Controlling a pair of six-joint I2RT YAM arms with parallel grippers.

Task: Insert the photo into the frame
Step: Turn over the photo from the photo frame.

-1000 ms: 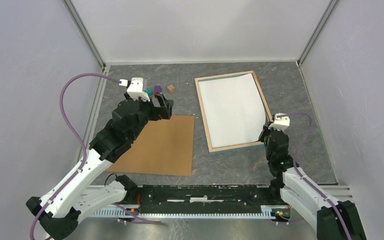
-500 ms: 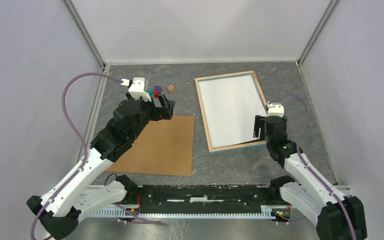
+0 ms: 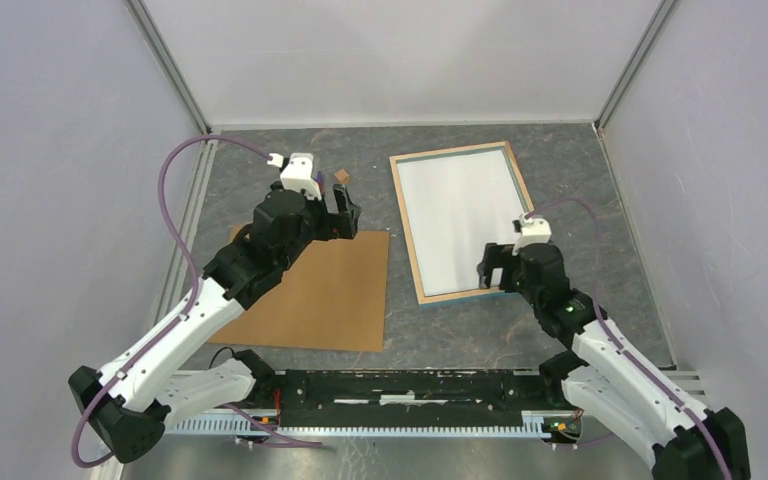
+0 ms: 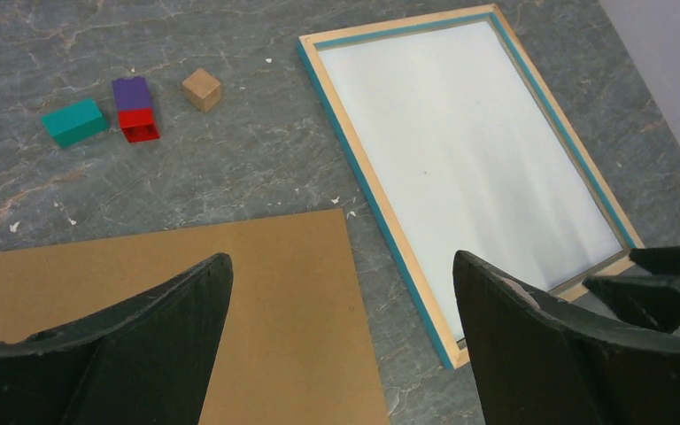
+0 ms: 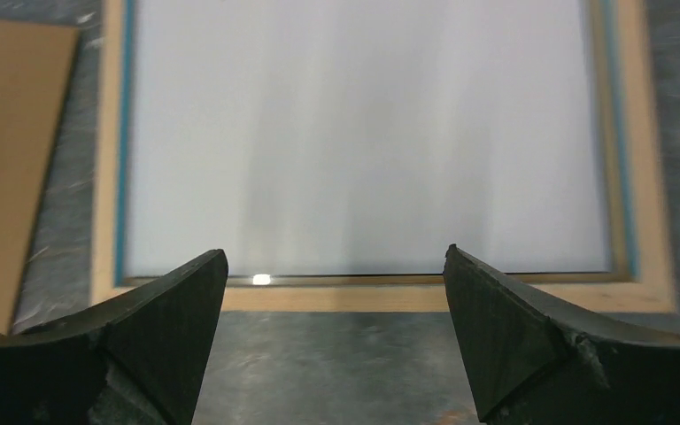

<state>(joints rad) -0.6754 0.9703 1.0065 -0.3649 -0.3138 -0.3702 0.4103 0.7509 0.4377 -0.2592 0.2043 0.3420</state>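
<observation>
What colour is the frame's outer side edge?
Teal; the frame shows it best in the left wrist view.

Plain pale grey-lilac walls [image 3: 50,150] close in the left, back and right, joined at the far corners by slanting metal posts [image 3: 170,70], around a dark grey marbled tabletop [image 3: 580,180] under soft, even light, with an aluminium rail [image 3: 410,425] along its near edge.
</observation>
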